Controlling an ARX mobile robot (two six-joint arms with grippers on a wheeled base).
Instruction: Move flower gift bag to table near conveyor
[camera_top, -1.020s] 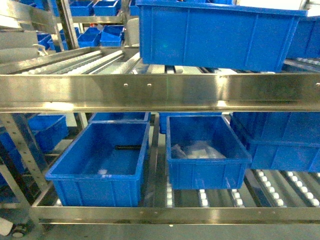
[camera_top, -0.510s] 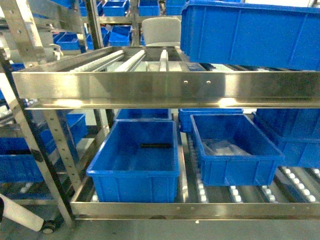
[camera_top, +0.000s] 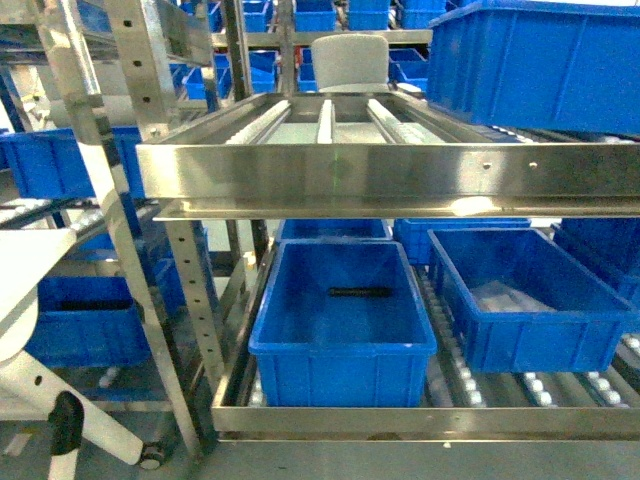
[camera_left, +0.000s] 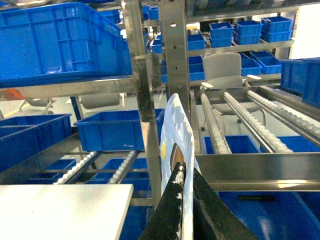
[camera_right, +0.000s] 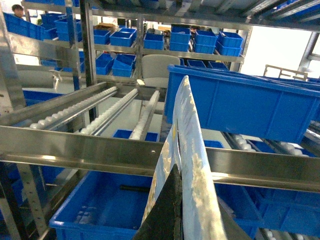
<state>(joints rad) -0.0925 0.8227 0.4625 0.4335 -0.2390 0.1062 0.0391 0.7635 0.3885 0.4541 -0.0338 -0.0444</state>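
Observation:
The flower gift bag (camera_left: 175, 125) is a thin pale blue-white bag with a yellow spot, seen edge-on and hanging upright. My left gripper (camera_left: 185, 167) is shut on its edge, black fingers (camera_left: 167, 215) pressed to both sides. My right gripper (camera_right: 179, 172) is shut on the flower gift bag (camera_right: 192, 145) too; both black fingers show, the right one partly hidden behind the bag. The white table (camera_left: 60, 210) lies low at the left of the bag. The conveyor (camera_top: 325, 120) of sloping roller tracks stands ahead. Neither gripper nor the bag shows in the head view.
Blue bins (camera_top: 340, 320) sit on the rack's lower rollers, and a large blue bin (camera_right: 240, 100) on the upper level. A steel upright (camera_left: 177, 55) stands right behind the bag. A grey chair (camera_top: 350, 60) is behind the rack. A white shape (camera_top: 20, 290) with a leg fills the head view's lower left.
The head view has swung left: the rack and its blue bins have slid right in the picture, and the rack's left upright and a white shape have come into view.

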